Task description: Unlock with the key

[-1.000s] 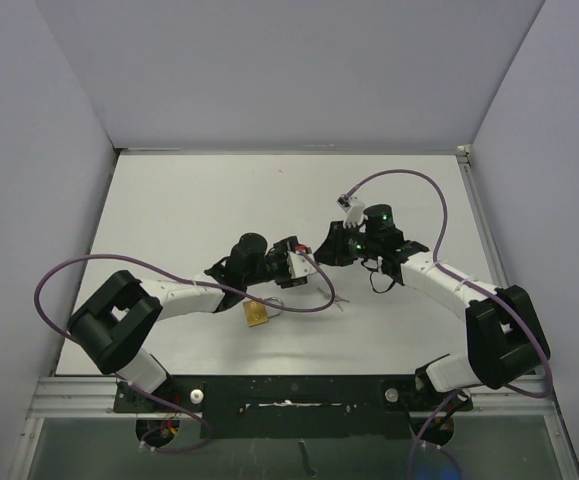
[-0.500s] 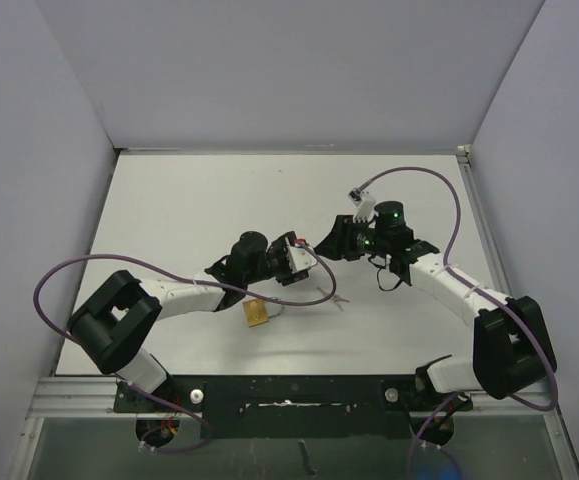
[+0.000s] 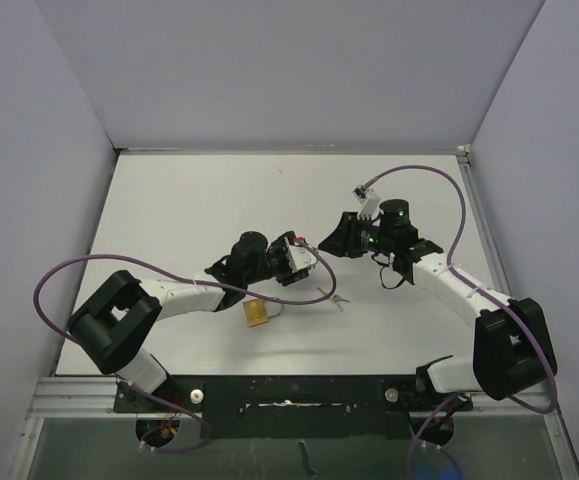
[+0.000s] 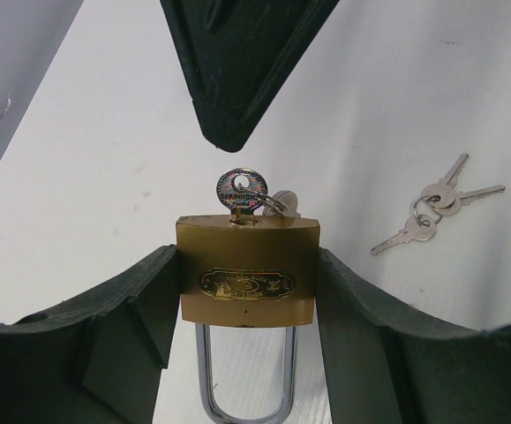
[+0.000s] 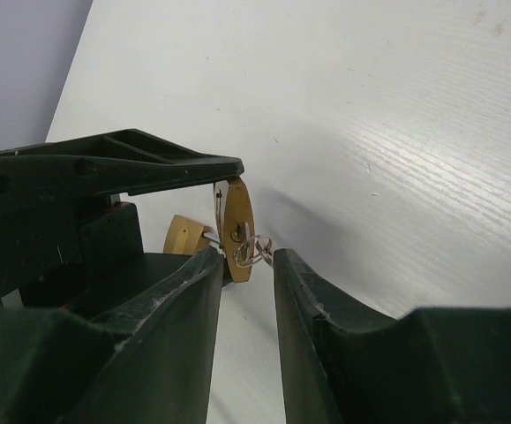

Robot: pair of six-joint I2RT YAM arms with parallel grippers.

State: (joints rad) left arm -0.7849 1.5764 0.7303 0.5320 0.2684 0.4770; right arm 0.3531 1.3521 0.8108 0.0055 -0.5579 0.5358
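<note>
Brass padlock (image 4: 247, 283) is clamped in the left fingers (image 4: 114, 327), its inserted key (image 4: 242, 190) jutting straight toward the parted, empty right fingers (image 5: 176, 336) just beyond.

The left gripper's fingers (image 4: 140, 309) block both flanks of the padlock (image 4: 247, 283); only its shackle and its key (image 4: 242, 190) end are exposed. The right gripper (image 5: 246, 256), jaws slightly apart, stands just before that end. A loose key bunch (image 4: 436, 208) and a second padlock (image 3: 257, 316) lie on the table (image 3: 199, 200) nearby.
</note>
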